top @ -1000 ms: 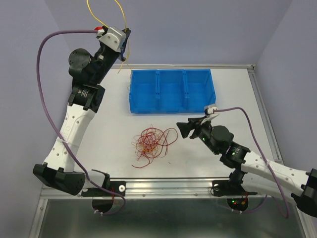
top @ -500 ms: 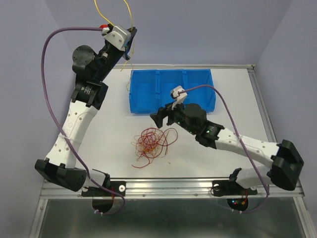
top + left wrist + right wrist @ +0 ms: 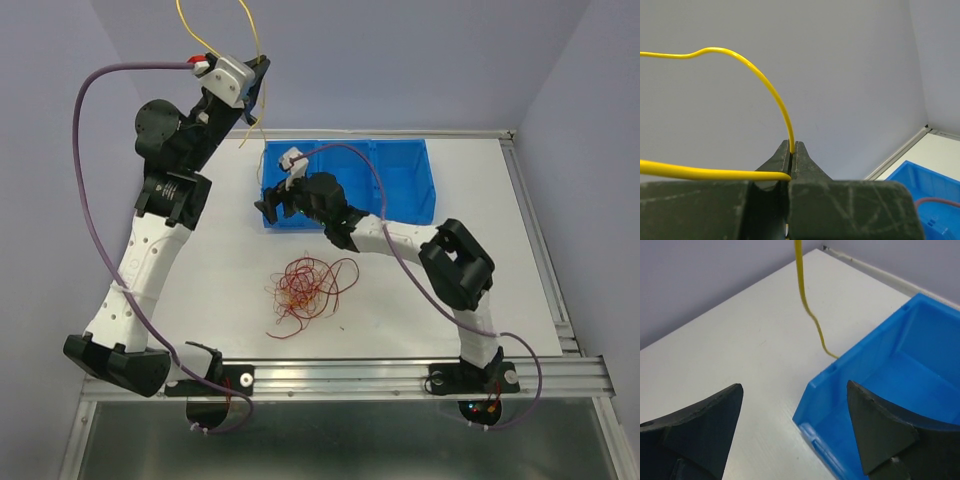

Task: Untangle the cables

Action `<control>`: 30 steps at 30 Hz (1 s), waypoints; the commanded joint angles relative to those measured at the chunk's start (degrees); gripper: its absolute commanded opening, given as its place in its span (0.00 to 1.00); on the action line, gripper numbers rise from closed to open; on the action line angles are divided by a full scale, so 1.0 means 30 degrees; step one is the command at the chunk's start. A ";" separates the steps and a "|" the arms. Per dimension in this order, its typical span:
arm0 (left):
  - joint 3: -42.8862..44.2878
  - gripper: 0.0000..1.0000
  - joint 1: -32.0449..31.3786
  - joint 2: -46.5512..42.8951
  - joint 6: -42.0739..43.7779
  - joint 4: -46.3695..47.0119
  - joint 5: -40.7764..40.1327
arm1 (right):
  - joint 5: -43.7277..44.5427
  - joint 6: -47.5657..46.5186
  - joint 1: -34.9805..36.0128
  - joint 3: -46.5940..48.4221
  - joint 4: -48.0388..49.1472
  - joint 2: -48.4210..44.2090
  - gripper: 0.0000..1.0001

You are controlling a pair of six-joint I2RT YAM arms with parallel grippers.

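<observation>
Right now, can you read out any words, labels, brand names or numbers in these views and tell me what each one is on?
No text can be read.
Small white print on a black joint of the left arm: too small and blurred to read.
Blue bin, table, both wrist views: no text shows.
</observation>
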 commanded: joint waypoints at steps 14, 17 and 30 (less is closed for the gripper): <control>0.0869 0.00 -0.0120 -0.0518 0.0609 0.0470 -0.0669 | -0.0641 0.0026 -0.1016 0.8345 0.2816 0.5372 0.11; 0.0839 0.00 -0.0120 -0.0314 0.0872 0.0499 -0.1049 | -0.1838 0.0231 -0.1017 0.8200 0.2845 0.4731 0.01; 0.1484 0.00 -0.0149 0.0302 0.0141 0.0207 -0.1432 | -0.3570 0.0523 -0.1543 0.4480 0.4631 -0.0457 0.01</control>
